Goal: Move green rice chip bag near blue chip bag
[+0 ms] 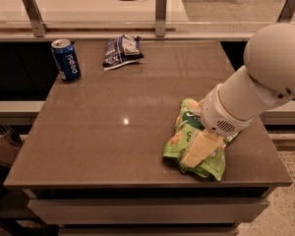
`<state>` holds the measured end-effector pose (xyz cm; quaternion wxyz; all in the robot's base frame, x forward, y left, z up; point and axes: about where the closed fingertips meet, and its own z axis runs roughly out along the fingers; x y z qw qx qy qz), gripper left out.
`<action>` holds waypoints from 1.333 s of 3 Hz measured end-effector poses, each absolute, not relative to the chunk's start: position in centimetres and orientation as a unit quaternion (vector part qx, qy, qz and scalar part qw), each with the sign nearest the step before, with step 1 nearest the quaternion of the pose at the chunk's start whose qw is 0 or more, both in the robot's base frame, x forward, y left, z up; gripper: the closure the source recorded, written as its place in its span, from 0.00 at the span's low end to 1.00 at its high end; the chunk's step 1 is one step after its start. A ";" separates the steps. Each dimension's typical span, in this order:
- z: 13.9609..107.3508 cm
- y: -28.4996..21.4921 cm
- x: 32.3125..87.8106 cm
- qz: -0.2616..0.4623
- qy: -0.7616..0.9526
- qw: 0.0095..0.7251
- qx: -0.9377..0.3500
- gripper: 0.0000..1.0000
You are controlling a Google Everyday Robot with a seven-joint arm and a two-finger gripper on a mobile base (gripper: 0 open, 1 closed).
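The green rice chip bag (pixel 175 141) lies crumpled on the brown table (pixel 113 132), near its front right corner. My gripper (pixel 194 154) comes down from the big white arm (pixel 265 82) on the right and sits right on top of the bag, covering its middle. The blue chip bag (pixel 121 50) lies flat at the table's far edge, left of centre, well away from the green bag.
A blue Pepsi can (pixel 66 59) stands upright at the far left of the table, left of the blue chip bag. A railing with metal posts (pixel 160 14) runs behind the table. The table's front edge is just below the green bag.
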<state>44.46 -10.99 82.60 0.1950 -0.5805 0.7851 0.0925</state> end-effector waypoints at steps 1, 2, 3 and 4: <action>84.9 -11.5 43.8 0.065 0.792 0.190 -0.577 1.00; 88.0 -12.1 43.2 0.035 0.794 0.198 -0.573 1.00; 89.8 -12.1 43.3 0.019 0.793 0.202 -0.575 1.00; 91.3 -11.9 44.0 0.009 0.784 0.204 -0.586 1.00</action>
